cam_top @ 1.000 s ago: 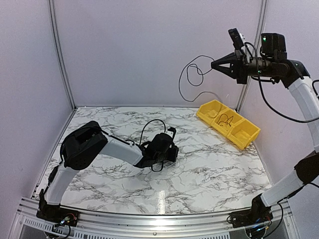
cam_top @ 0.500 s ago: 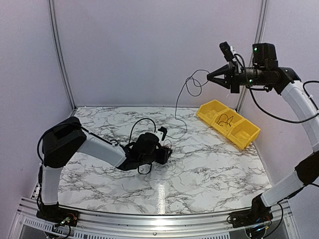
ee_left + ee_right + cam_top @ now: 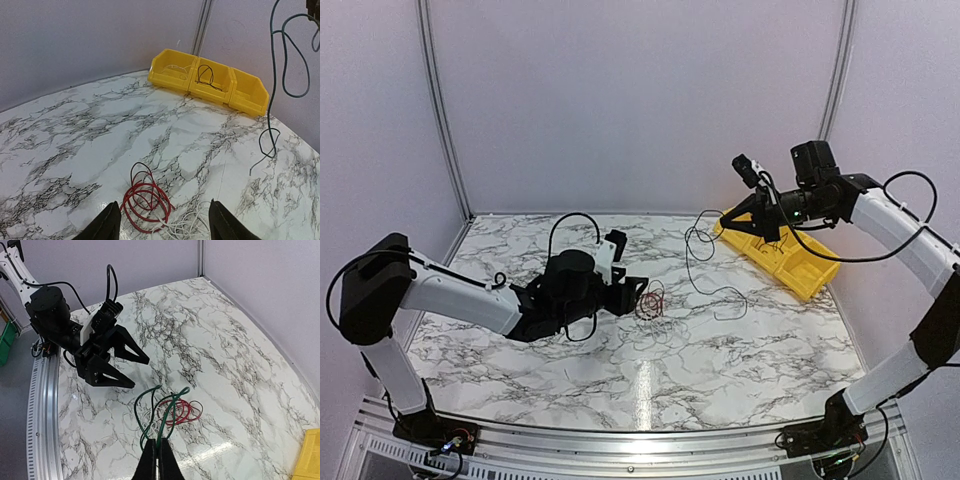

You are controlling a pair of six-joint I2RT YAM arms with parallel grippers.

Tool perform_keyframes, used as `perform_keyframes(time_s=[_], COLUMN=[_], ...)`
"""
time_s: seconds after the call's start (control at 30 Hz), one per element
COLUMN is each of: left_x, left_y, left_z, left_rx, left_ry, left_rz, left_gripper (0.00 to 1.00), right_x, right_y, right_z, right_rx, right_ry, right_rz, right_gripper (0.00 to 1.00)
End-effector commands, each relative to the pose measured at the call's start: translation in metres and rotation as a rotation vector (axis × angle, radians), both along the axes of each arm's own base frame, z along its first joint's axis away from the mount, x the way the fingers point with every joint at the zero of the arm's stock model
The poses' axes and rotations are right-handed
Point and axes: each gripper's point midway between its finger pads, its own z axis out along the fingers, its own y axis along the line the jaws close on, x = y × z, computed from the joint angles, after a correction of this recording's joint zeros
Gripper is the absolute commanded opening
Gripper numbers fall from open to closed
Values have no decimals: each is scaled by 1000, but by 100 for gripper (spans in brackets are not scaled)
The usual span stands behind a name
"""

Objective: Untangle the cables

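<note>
Red cable coil [image 3: 145, 200] lies on desk [image 3: 75, 150], well apart from yellow bin [image 3: 167, 80], on left arm's side. Thin white wire [image 3: 186, 229] touches it. Dark cable [image 3: 703, 250] hangs just beside bin, tail reaching desk. Black coil [image 3: 205, 75] sits in bin's middle compartment. Your right end effector [image 3: 727, 224] pinches dark cable near bin's far end. Your left end effector [image 3: 162, 225] is partly open and empty, beside red coil, far from bin.

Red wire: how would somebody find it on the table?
Look at the marble table, near its middle, just ahead of the left gripper's open fingers. The red wire lies there in a small coil beside a white wire, the only red thing.
</note>
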Motion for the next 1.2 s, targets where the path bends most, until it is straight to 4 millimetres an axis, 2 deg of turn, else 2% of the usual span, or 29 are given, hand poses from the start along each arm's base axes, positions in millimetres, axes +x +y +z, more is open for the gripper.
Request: perform_keyframes(time_s=[0.0, 0.23, 0.4, 0.5, 0.63, 0.77, 0.9, 1.0, 1.1, 1.17], left_x=[-14, -25, -24, -12, 16, 23, 8, -1, -6, -10], left_y=[-10, -45, -72, -82, -79, -73, -67, -59, -56, -57], left_z=[10, 19, 15, 11, 11, 14, 30, 37, 36, 34], left_rx=[-20, -116, -140, -147, -151, -193, -268, -308, -327, -341], left_ry=[-84, -108, -112, -109, -124, -118, -126, -123, -93, -66], left_rz=[-132, -291, -372, -352, -235, -215, -260, -274, -282, -299], left_gripper=[63, 63, 63, 60, 46, 25, 1, 0, 0, 0], right_x=[-6, -10, -11, -12, -14, -12, 4, 26, 53, 66], right_y=[9, 14, 17, 18, 18, 17, 14, 8, -3, -12], right_z=[-7, -14, -15, -17, -19, -22, -33, -50, -73, -86], right_rx=[53, 70, 71, 67, 61, 51, 15, -38, -124, -175], right_ry=[34, 81, 95, 102, 110, 112, 117, 125, 136, 143], right_rz=[67, 91, 98, 98, 100, 90, 10, -94, -222, -290], right_gripper=[0, 0, 0, 0, 0, 0, 0, 1, 2, 8])
